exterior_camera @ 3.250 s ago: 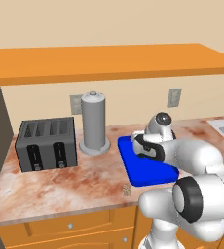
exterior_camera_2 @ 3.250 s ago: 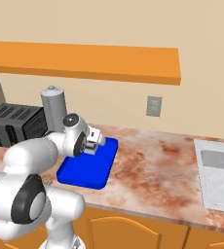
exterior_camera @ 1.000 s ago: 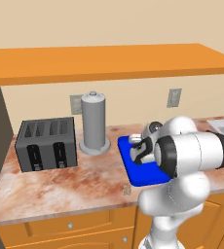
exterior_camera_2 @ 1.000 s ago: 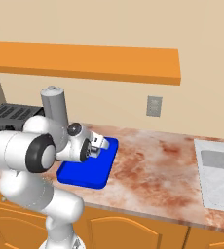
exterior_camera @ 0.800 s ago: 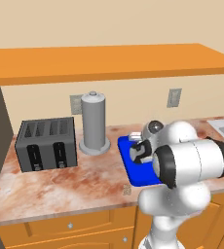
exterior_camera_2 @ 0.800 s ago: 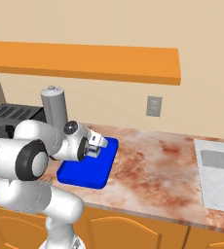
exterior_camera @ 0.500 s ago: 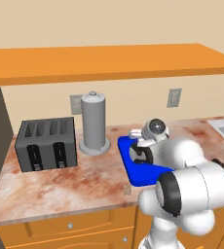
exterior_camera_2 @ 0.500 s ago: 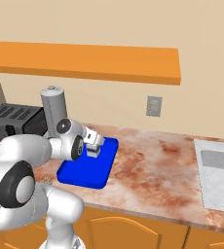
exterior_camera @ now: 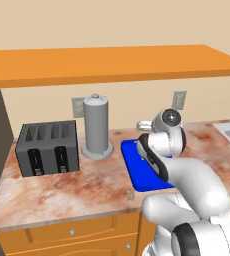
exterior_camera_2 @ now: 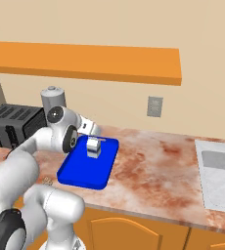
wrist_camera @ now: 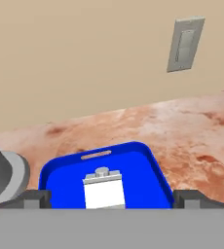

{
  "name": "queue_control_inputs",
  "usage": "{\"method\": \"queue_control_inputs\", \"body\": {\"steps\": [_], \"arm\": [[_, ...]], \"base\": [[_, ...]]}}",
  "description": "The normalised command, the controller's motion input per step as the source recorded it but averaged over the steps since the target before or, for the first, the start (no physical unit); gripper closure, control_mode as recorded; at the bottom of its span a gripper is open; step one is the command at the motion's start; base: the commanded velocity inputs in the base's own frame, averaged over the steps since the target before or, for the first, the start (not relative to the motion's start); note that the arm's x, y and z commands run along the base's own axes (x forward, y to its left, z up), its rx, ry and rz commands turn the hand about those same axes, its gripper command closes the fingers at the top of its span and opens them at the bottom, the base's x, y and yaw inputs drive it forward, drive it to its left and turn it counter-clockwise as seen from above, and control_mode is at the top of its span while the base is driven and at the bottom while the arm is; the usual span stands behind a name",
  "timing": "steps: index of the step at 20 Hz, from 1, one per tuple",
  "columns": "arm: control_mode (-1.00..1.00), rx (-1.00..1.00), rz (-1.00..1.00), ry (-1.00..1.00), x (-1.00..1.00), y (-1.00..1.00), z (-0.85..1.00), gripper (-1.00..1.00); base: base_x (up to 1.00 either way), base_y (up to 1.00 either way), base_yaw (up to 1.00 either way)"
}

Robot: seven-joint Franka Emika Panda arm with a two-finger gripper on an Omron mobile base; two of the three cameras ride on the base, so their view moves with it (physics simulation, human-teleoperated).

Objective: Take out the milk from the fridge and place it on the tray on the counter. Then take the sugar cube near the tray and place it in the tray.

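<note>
Milk carton (exterior_camera_2: 93,147) stands upright inside the blue tray (exterior_camera_2: 75,176) on the counter (exterior_camera_2: 148,161), toward the tray's back end near the wall. So the first half looks done. Gripper (wrist_camera: 111,197) sits up above the carton with jaws spread wide, one tip on each side of it in the hand view, nothing pinched. The carton is free below them, not touched as far as I can tell.

Sugar cube (exterior_camera: 130,194): tiny tan speck on the counter just off the tray's front left corner, close to the counter's front edge. Also visible in the right base view (exterior_camera_2: 48,181) beside the tray's near corner.

Key relation: the cube lies on the opposite end of the tray from the jaws, nearer the robot's base, off the tray's front-left corner. Next move likely needs the hand to pull back over the tray and drop down on the cube. No long axis to align, any jaw angle works.
</note>
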Motion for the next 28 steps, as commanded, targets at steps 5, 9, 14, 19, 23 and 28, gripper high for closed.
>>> {"method": "queue_control_inputs", "body": {"steps": [5,9,14,19,23,28], "arm": [[-1.00,0.00,0.00,-0.14,-0.77,-0.13,0.66,-1.00],[-1.00,0.06,0.00,-0.36,-1.00,-0.40,0.29,-1.00],[-1.00,0.15,0.00,-0.20,-1.00,-0.09,0.22,-1.00],[-1.00,0.34,0.00,-0.03,-1.00,0.00,0.62,-1.00],[-1.00,0.22,0.00,0.00,-0.99,0.00,0.69,-1.00],[-1.00,0.06,0.00,0.06,-0.94,0.15,0.21,-1.00]], "base": [[0.00,0.00,0.00],[0.00,0.00,0.00],[0.00,0.00,0.00],[0.00,0.00,0.00],[0.00,0.00,0.00],[0.00,0.00,0.00]]}}
